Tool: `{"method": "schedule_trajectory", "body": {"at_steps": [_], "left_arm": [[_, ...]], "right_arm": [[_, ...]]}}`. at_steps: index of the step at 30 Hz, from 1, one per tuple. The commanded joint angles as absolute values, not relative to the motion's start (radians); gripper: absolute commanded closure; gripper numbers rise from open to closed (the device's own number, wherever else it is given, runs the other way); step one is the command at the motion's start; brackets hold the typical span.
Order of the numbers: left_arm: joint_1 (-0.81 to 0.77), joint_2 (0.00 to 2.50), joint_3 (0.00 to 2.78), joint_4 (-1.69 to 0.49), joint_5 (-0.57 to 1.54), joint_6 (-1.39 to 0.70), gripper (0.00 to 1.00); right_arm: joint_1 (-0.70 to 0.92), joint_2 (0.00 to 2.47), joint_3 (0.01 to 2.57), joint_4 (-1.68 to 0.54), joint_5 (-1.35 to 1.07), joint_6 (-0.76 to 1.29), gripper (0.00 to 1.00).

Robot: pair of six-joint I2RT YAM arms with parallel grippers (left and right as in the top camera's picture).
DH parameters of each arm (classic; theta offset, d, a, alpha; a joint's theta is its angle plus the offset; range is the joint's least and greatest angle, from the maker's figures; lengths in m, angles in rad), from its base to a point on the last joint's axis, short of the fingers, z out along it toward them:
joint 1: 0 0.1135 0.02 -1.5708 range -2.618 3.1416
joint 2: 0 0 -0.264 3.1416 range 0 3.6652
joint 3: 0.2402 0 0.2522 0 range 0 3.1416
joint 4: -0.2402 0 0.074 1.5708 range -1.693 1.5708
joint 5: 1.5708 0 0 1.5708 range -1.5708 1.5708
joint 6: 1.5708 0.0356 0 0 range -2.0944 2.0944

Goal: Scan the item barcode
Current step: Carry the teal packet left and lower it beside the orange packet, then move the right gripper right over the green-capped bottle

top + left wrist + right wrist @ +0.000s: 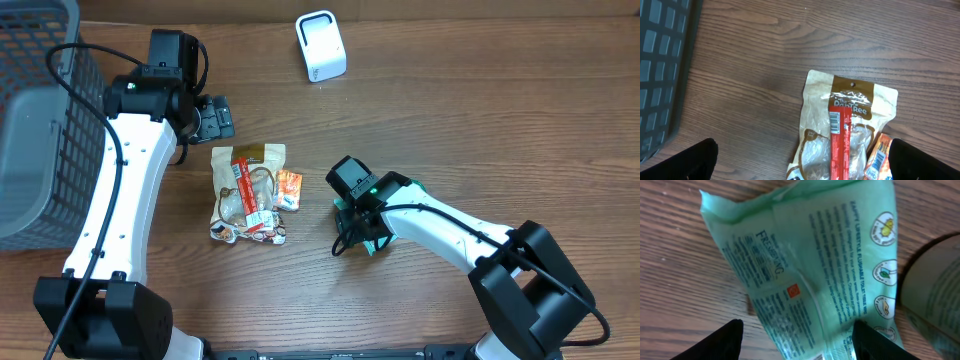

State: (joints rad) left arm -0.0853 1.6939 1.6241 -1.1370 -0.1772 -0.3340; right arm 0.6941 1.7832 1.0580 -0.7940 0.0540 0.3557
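Mint-green wipes packet point(810, 280) with dark print and an orange square; beige snack pouch point(815, 117), brown band on top; red stick packet point(840, 145); white scanner point(320, 46); grey grid basket point(40, 130).

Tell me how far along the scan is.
Done: nothing visible; the white scanner stands alone, nothing before it. In hand: the right gripper is open around the green packet on the table. Left: lift it, show its barcode to the scanner. The left gripper hangs open over the snack bag.

wooden table point(470, 110): grey basket point(40, 120) at left, white scanner point(320, 46) at far edge, tan snack pouch point(250, 195) touching an orange packet point(289, 188) mid-table, green wipes pack point(815, 270) to their right.
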Motion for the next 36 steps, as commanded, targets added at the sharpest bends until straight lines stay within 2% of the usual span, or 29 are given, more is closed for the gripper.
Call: {"method": "schedule_trajectory", "body": {"at_steps": [1, 5, 10, 16, 21, 25, 36], "left_arm": [[-0.092, 1.68, 1.638, -1.137, -0.19, -0.344, 0.0], [-0.092, 1.68, 1.638, -1.137, -0.19, -0.344, 0.0], [-0.092, 1.68, 1.638, -1.137, -0.191, -0.344, 0.0], [-0.092, 1.68, 1.638, -1.137, -0.19, -0.344, 0.0], [-0.092, 1.68, 1.638, -1.137, -0.19, -0.344, 0.0], [-0.092, 1.68, 1.638, -1.137, -0.19, -0.344, 0.0], [-0.092, 1.68, 1.638, -1.137, -0.19, -0.344, 0.0]], "right_arm": [[0.69, 1.817, 1.042, -0.739, -0.131, 0.344, 0.29], [0.69, 1.817, 1.042, -0.622, -0.349, 0.393, 0.29], [0.69, 1.817, 1.042, -0.536, -0.361, 0.499, 0.29], [0.677, 1.783, 1.111, -0.533, -0.352, 0.464, 0.29], [0.675, 1.718, 1.16, -0.537, -0.268, 0.438, 0.29], [0.675, 1.718, 1.139, -0.552, -0.086, 0.438, 0.28], [0.666, 1.68, 1.129, -0.587, 0.006, 0.441, 0.3]]}}
